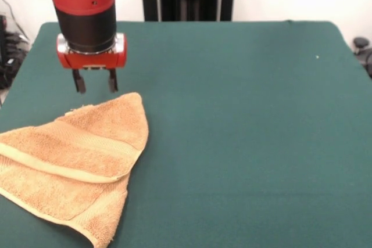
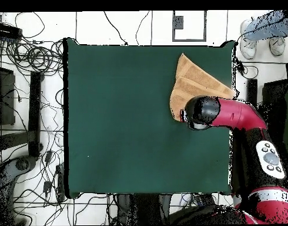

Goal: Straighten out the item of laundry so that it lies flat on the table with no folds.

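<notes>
The tan terry-cloth towel [image 1: 75, 155] lies folded into a rough triangle at the front left of the green table [image 1: 244, 143], one layer doubled over another along a diagonal fold, its tip pointing to the far side. In the overhead view the towel [image 2: 190, 82] sits at the table's [image 2: 129, 129] upper right corner. My gripper [image 1: 94, 88] hangs near the towel's far tip, fingers apart and empty, slightly above the cloth. In the overhead view the arm's head [image 2: 199, 112] covers the gripper and the towel's far edge. The tag is not visible.
The red arm [image 2: 240, 115] reaches in over the table's right edge in the overhead view. Cables and equipment lie on the floor around the table. A person's feet [image 2: 261, 41] show at the overhead view's top right, off the table.
</notes>
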Controlling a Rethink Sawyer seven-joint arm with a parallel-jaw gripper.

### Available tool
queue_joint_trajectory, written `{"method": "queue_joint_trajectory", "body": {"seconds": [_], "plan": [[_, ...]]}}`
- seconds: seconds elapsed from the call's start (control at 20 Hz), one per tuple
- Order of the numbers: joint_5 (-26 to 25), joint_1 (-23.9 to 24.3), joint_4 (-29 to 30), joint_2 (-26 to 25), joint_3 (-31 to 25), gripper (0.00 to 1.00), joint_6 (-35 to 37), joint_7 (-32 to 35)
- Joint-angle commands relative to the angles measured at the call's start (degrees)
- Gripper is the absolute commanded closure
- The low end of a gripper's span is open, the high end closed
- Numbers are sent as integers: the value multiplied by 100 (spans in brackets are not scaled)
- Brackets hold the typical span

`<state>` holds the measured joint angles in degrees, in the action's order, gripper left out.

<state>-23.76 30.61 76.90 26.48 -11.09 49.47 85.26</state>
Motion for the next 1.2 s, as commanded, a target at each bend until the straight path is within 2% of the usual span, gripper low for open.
{"method": "queue_joint_trajectory", "body": {"seconds": [0.05,0.2,0.35,0.5,0.95,1.2], "plan": [[-140,-329,-180,-35,-828,0,1040,-1422],[-177,-240,-329,-182,-1038,0,850,-1567],[-291,-98,-451,-349,-1334,0,121,-1738],[-353,12,-619,-532,-1603,0,-312,-1792],[-218,52,-979,-594,-1913,0,-166,-1523],[-364,-124,-1588,-1007,-1878,0,135,-1451]]}}
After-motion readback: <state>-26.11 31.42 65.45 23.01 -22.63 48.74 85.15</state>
